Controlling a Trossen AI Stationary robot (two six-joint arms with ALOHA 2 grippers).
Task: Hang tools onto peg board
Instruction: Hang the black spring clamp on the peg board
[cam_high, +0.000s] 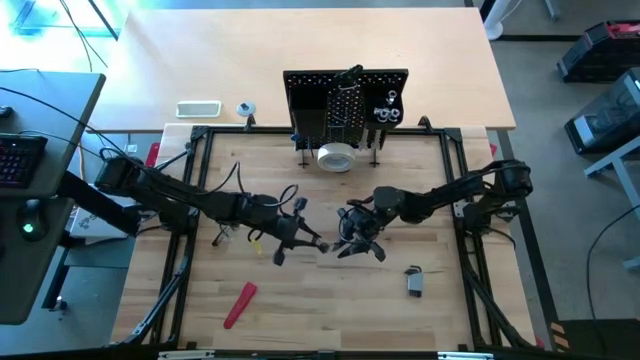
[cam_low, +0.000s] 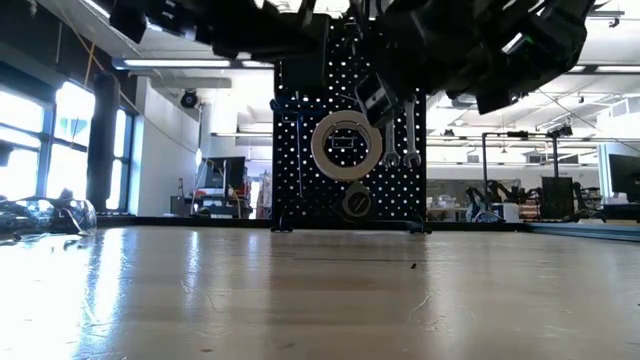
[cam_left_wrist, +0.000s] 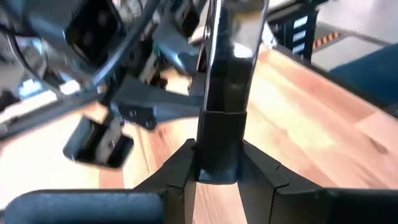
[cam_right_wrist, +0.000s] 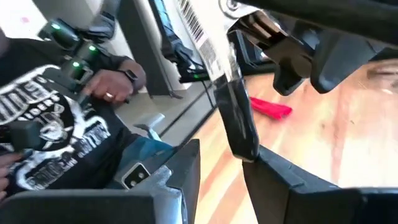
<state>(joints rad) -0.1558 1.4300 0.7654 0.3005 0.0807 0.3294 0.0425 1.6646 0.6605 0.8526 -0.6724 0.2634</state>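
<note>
Desk (cam_high: 300, 320) of pale wood, high view: black perforated metal peg board (cam_high: 345, 100) upright at far edge, white tape roll (cam_high: 337, 157) at its foot, silver wrenches (cam_high: 386, 112) on its right part. Left gripper (cam_high: 318, 243) and right gripper (cam_high: 345, 243) meet near desk centre, tips almost touching. Flat red-handled tool (cam_high: 239, 304) lies near front-left, well apart from both. Small grey hex key set lies front-right.

Low view: peg board (cam_low: 345, 140) stands centre, tape roll (cam_low: 346, 145) hangs on its face, wrenches (cam_low: 400, 145) just beside it to the right. Both arms overhead, dark; grippers not separable here.

Left wrist view: left gripper (cam_left_wrist: 217, 177) clamped on a slim dark-sleeved tool w/ shiny metal shank (cam_left_wrist: 225, 93), held upright between fingers (cam_left_wrist: 180, 174). Tool type: cannot tell.

Right wrist view: right gripper (cam_right_wrist: 221, 171) partly open, fingers (cam_right_wrist: 273, 174) stand either side of the same shank (cam_right_wrist: 236, 118); far finger at or v. near it, near finger apart. No firm grip seen. Red-handled tool (cam_right_wrist: 270, 107) on desk beyond. Person in black printed shirt (cam_right_wrist: 50, 143) behind desk, hand (cam_right_wrist: 112, 84) w/ ring and watch.
</note>
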